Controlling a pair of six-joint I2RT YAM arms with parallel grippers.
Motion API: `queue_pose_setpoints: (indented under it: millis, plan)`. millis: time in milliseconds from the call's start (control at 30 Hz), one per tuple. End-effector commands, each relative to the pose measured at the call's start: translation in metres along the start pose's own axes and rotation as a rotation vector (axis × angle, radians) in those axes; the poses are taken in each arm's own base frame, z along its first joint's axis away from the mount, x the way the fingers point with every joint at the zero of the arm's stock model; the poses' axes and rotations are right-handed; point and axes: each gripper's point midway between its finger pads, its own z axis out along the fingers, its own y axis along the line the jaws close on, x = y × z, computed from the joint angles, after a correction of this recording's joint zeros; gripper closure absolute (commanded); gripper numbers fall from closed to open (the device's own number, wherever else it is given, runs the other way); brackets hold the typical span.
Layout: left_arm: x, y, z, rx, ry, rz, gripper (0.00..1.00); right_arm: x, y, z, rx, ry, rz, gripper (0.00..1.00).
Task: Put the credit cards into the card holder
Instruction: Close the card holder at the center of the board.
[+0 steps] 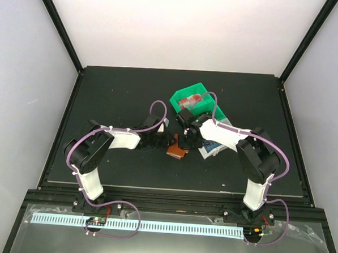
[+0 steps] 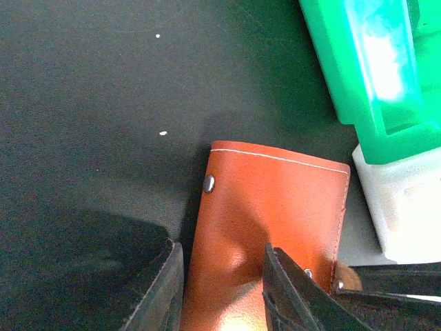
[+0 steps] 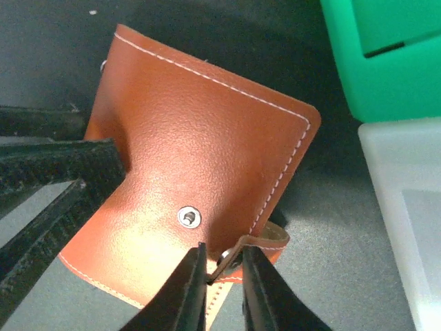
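Worktop (image 1: 114, 95): dark mat. Landmark is the green bin (image 1: 200, 89).

Card holder (image 1: 176, 152): brown leather, just in front of the green bin on its near-left side. It does not touch the bin. In the right wrist view its far corner is raised off the mat and casts a shadow. White stitching runs along the edges. A snap stud (image 3: 189, 217) sits on the face.

White bin (image 3: 400, 227): butts against the near side of the green bin, right of the card holder.

Red credit card (image 1: 190, 99): lies inside the green bin. Other cards cannot be made out.

Right tool (image 3: 222, 256): on the near side of the green bin, over the holder's right edge. Jaws are narrow and pinch the strap (image 3: 265, 241) of the card holder; the strap end curls up between the fingers.

Left tool (image 2: 220, 248): further left of the green bin than the right tool. Jaws are partly apart astride the holder's left edge. One finger (image 2: 293, 289) lies on the leather face, the other beside the edge. The leather dents there, but a firm clamp cannot be told.
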Motion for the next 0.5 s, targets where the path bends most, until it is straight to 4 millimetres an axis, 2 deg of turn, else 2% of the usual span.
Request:
queue_pose_setpoints:
  millis: [0, 133, 333, 467]
  plan:
    - [0.090, 0.087, 0.005, -0.288, 0.264, -0.111, 0.66, -0.007, 0.003, -0.001, -0.004, -0.014, 0.016, 0.88]
    - [0.091, 0.086, 0.004, -0.280, 0.266, -0.112, 0.66, -0.010, 0.005, -0.004, -0.008, -0.029, 0.016, 0.99]
    - [0.094, 0.085, 0.005, -0.258, 0.272, -0.115, 0.66, -0.017, 0.009, -0.014, -0.020, -0.062, -0.003, 0.99]
    - [0.097, 0.082, 0.006, -0.235, 0.283, -0.117, 0.66, -0.019, 0.010, -0.012, -0.022, -0.063, -0.026, 0.99]
